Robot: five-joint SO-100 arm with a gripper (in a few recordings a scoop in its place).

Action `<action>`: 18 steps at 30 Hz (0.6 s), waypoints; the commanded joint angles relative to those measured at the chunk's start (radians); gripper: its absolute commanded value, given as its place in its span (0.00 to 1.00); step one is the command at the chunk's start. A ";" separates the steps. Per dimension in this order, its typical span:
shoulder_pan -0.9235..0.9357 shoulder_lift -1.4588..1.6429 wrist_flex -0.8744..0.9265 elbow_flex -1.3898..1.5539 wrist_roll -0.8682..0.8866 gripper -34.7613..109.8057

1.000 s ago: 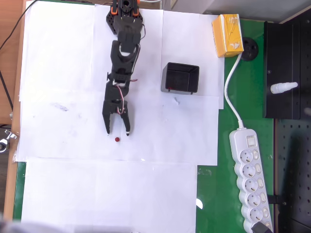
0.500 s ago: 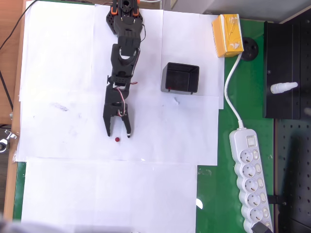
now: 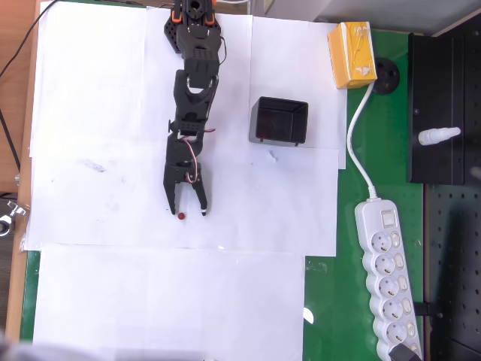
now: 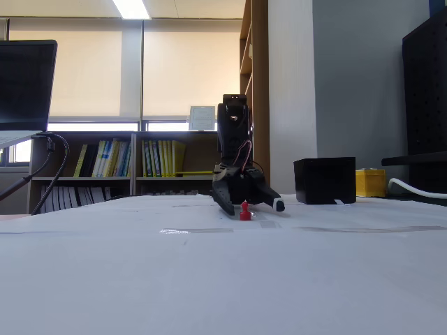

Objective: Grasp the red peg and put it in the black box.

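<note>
Reaching down the white paper in the overhead view, the black arm (image 3: 192, 98) runs from its base at the top edge toward 6 o'clock, ending in the gripper (image 3: 188, 213) with its jaws spread fairly wide and nothing held between them. The red peg (image 3: 181, 216) sits on the paper at the very tips — just beside the left fingertip as the overhead view shows it, in the mouth of the opening, with the other finger (image 3: 204, 211) off at its 3 o'clock. Whether the near fingertip touches the peg cannot be told from above.

In the fixed view the gripper (image 4: 248, 204) is low over the sheet, its fingers splayed out to either side, and the red peg (image 4: 244, 211) stands upright on the paper just in front of them.

The black box (image 3: 279, 121) rests on the paper at roughly 2 o'clock from the peg, well apart from it, its dark inside open to the overhead camera — in the fixed view it (image 4: 325, 180) stands to the right of the arm. A yellow carton (image 3: 352, 54) lies at about 1 o'clock from the box, on the paper's edge by the green mat (image 3: 338, 293). A white power strip (image 3: 387, 274) lies on the mat at the box's 5 o'clock.
</note>
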 commanded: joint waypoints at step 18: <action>0.005 0.017 0.015 0.118 -0.012 0.44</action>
